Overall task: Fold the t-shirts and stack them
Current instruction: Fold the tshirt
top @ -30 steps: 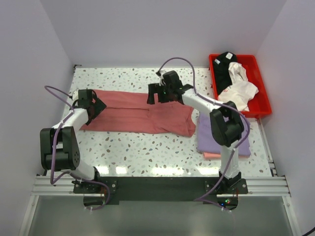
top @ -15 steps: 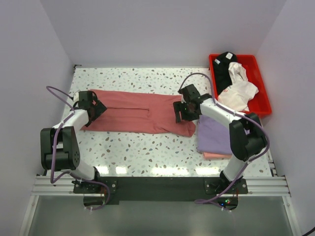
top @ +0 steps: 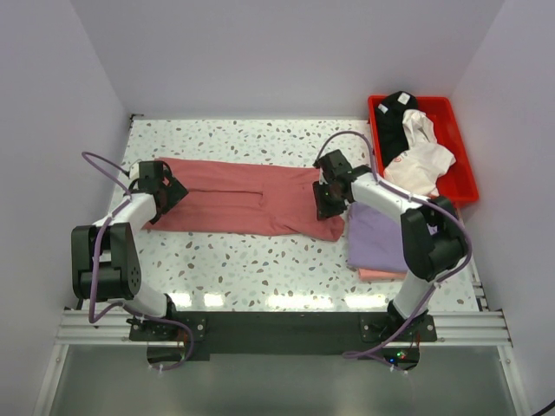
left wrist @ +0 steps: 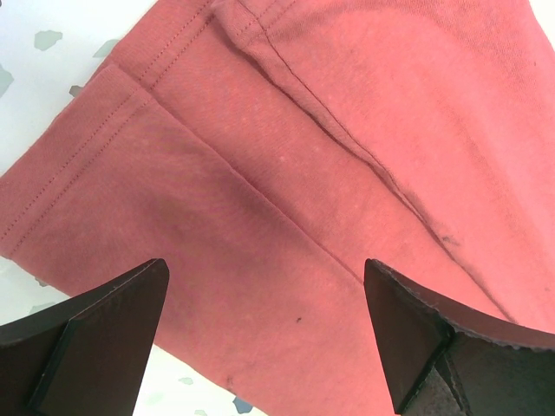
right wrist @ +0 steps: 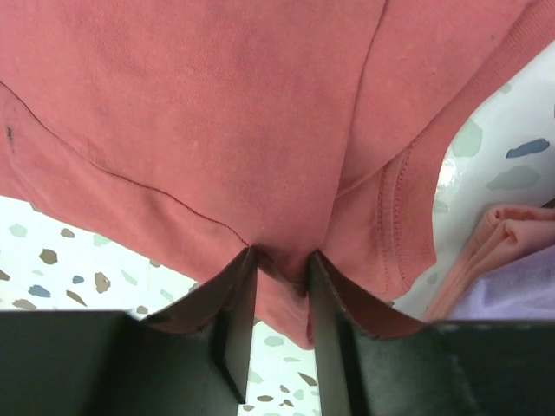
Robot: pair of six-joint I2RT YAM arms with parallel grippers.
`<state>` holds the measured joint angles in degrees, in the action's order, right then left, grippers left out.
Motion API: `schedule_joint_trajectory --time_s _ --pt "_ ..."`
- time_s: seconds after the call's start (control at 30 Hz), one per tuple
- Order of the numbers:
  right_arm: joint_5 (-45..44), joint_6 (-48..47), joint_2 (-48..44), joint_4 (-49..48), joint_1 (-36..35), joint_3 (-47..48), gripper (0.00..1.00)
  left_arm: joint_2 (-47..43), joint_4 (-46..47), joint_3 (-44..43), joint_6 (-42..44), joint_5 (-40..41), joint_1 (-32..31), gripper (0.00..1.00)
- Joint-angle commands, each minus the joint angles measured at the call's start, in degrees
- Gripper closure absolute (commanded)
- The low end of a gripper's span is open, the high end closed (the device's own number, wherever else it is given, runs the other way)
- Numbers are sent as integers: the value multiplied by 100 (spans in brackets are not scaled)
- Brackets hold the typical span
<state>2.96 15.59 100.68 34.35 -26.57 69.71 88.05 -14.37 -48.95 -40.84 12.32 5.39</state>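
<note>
Where the top view looks down on the speckled surface, the dusty red t-shirt lies as a long folded band across the middle, running from 9 o'clock to 3 o'clock. One arm works at each end.

Left arm: wrist over the 9 o'clock end of the band. Left jaws spread wide. In the left wrist view both dark fingers sit at the lower corners, with the dusty red t-shirt flat between and beyond them. Its double-stitched hem runs toward 10 o'clock, with bare surface past it. Cannot tell whether the fingertips touch the cloth.

Right arm: wrist at the 3 o'clock end. Right jaws drawn nearly together, pinching a small ridge at the near edge of the dusty red t-shirt. The fabric puckers up into the narrow slot between the fingers. A stitched sleeve opening lies just to 3 o'clock of the pinch.

Lavender t-shirt: folded, at 4 o'clock on the surface, just beside the red band's end. It lies on the folded pale pink t-shirt, whose edge shows at its 6 o'clock side.

Red tray: far corner, 2 o'clock. Black t-shirt and white t-shirt bunched inside, unfolded, black toward 11 o'clock of the white.
</note>
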Motion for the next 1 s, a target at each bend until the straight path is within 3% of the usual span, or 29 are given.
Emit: schedule_joint_trajectory --time_s 0.0,0.03,0.17,0.37,0.57,0.8,0.83,0.97 --pt "82 75 -22 -51 11 42 72 10 207 -1 120 122 15 0" --pt "-49 75 -40 -86 11 77 81 19 198 -1 129 122 15 0" --pt "-410 -21 -23 45 37 384 94 37 189 -1 120 174 32 0" --pt "-962 -293 346 580 46 1087 96 89 154 -9 120 236 33 0" --pt "-1148 -487 856 1082 90 1598 90 160 145 -27 120 236 59 0" --pt "-1606 -443 1155 1320 117 1739 57 125 92 -45 129 306 85 0" --pt "-1449 -487 1138 1329 117 1756 38 107 84 -53 120 324 77 0" --pt "-1009 -724 761 1127 125 1721 15 63 75 -53 120 359 85 0"
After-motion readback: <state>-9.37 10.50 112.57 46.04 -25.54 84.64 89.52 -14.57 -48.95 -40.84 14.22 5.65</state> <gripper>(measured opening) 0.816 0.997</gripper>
